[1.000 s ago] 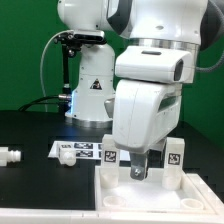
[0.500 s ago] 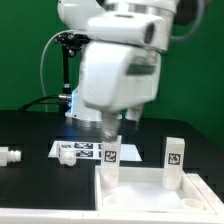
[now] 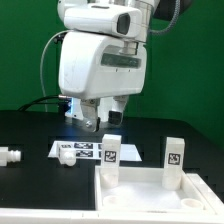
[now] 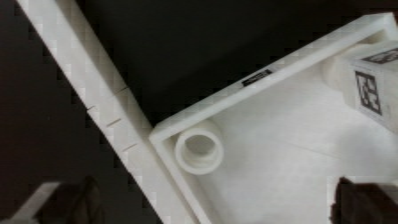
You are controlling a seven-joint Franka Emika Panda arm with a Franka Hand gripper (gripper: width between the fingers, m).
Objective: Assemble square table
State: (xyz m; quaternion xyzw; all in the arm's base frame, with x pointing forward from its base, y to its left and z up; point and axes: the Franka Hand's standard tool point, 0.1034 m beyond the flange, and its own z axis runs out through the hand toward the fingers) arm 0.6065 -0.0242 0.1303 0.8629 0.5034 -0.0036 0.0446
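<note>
The white square tabletop [image 3: 150, 196] lies at the front of the exterior view. Two short white legs with tags stand upright at its far corners, one toward the exterior view's left [image 3: 110, 152] and one toward its right [image 3: 173, 155]. My gripper [image 3: 101, 120] hangs open and empty above and behind the first leg, touching nothing. In the wrist view the gripper [image 4: 214, 206] shows dark fingertips [image 4: 64, 202] far apart over the tabletop [image 4: 285, 170]. That view also shows a round corner socket [image 4: 199, 150] and a tagged leg [image 4: 368, 86].
The marker board [image 3: 82, 150] lies flat behind the tabletop. A small white peg-like part [image 3: 10, 156] lies on the black table at the exterior view's left. The robot's base [image 3: 92, 95] stands at the back. A white edge strip [image 4: 86, 90] runs beside the panel.
My gripper has risen from low between the two legs and moved up and toward the exterior view's left. The legs stay upright in place.
</note>
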